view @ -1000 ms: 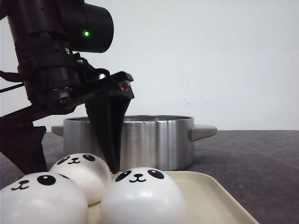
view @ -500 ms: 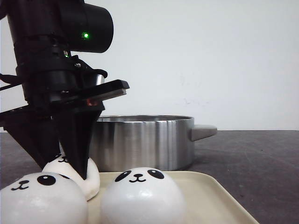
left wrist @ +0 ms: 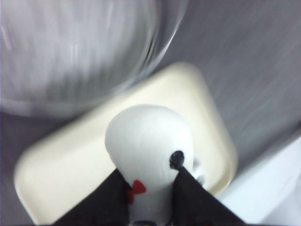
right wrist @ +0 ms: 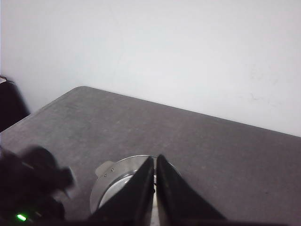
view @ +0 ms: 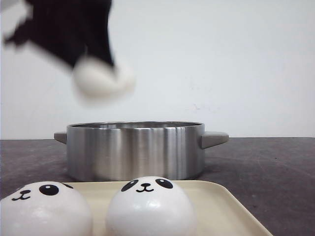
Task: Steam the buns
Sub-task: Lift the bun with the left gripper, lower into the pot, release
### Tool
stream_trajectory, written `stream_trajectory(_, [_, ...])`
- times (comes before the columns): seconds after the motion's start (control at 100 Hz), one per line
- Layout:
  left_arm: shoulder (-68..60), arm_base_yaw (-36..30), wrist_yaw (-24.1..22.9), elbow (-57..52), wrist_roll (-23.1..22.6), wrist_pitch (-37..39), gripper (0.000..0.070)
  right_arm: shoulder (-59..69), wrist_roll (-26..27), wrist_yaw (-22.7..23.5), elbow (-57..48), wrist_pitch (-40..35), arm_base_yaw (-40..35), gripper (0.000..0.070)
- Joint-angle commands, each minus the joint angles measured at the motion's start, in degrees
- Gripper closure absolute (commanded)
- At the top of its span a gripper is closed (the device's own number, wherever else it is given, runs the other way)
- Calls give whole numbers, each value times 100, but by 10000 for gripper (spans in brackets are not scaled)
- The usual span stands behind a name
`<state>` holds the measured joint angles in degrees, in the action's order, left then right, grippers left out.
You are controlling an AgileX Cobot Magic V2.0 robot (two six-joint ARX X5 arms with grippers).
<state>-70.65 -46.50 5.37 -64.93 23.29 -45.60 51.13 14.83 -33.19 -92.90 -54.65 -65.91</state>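
A: The buns, where are they sitting at this moment?

B: Two buns (view: pixel 47 209) (view: pixel 150 206) are resting on the cream tray (view: pixel 231 209) at the front of the surface. A third bun (view: pixel 103 78) is hanging in the air, pinched by the left tool (view: pixel 96 61), above the left part of the steel pot (view: pixel 135 150).

A: Why so high?

B: Probably so it is clearing the pot's rim before going in.

A: And the grip?

B: In the left wrist view the fingers (left wrist: pixel 110 197) are squeezing the bun's lower sides, keeping it from slipping.

A: The right tool (right wrist: pixel 155 188)?

B: Its fingers are pressing together on nothing, waiting well back from the pot.
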Motion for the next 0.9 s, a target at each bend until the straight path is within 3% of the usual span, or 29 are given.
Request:
stream_trajectory(0.0, [-85, 26, -260, -289, -9, 44, 690, 44, 22, -22, -94, 59, -72, 700])
stream_trajectory(0.36, [-1499, 1080, -348, -1777, -881, -111, 690, 46, -13, -26, -94, 37, -72, 700])
stream_trajectory(0.56, [-2682, 1366, -824, -2203, -916, -11, 690, 44, -22, -24, -94, -79, -72, 700])
stream_trajectory(0.89, [-3980, 1589, -857, -2282, -892, 592, 689, 44, 17, -26, -94, -175, -72, 700])
